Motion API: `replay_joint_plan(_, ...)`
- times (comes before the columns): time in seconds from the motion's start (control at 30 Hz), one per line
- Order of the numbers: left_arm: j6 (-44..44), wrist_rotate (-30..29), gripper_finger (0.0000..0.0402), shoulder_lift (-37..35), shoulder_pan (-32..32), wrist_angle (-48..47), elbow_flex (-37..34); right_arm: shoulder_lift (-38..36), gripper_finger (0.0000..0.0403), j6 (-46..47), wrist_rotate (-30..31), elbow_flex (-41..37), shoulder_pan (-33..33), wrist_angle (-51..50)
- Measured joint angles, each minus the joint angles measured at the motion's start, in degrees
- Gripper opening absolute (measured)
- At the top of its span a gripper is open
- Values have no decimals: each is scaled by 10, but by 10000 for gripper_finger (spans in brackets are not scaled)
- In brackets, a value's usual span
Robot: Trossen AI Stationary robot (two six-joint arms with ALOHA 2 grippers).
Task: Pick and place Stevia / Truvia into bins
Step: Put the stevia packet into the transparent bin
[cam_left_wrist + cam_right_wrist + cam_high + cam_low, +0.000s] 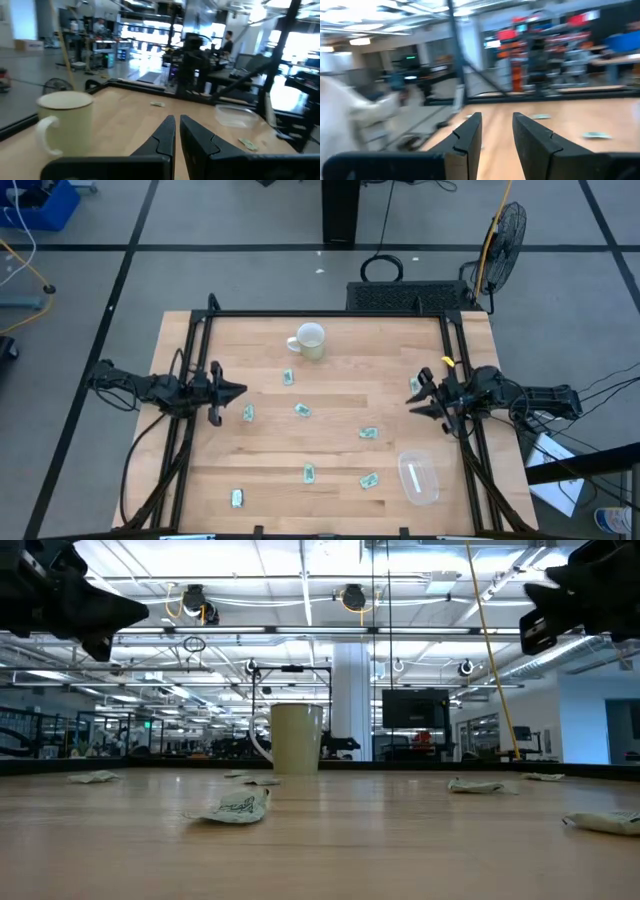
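Nine or so small pale green and white paper packets (pixel 302 410) lie spread over the wooden surface (pixel 330 380). None is in the small clear plastic tub (pixel 418 477), which sits at about five o'clock. A white ceramic mug (pixel 309 341) stands near twelve o'clock. The left claw (pixel 232 391) hangs at nine o'clock, fingers almost together and holding nothing. The right claw (pixel 416 396) hangs at three o'clock, fingers a little apart and holding nothing. The packets are thin and flat, so I think a claw could slide off one or push it away. The light tub could get bumped too.
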Motion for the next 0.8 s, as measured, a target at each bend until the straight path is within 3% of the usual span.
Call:
replay_joint_plan(0.13,-4,-24,31,0,0,0,0,0,102,-12,108,0,0,0)
replay_joint_plan(0.33,-5,-30,31,0,0,0,0,0,102,-29,357,0,0,-5)
replay_joint_plan(0.47,-2,-30,31,0,0,0,0,0,102,-30,444,0,0,-15)
replay_joint_plan(0.67,-1,-32,31,0,0,0,0,1,102,-41,461,0,0,-20)
replay_joint_plan(0.8,-1,-33,31,0,0,0,0,10,102,-27,401,24,0,-12)
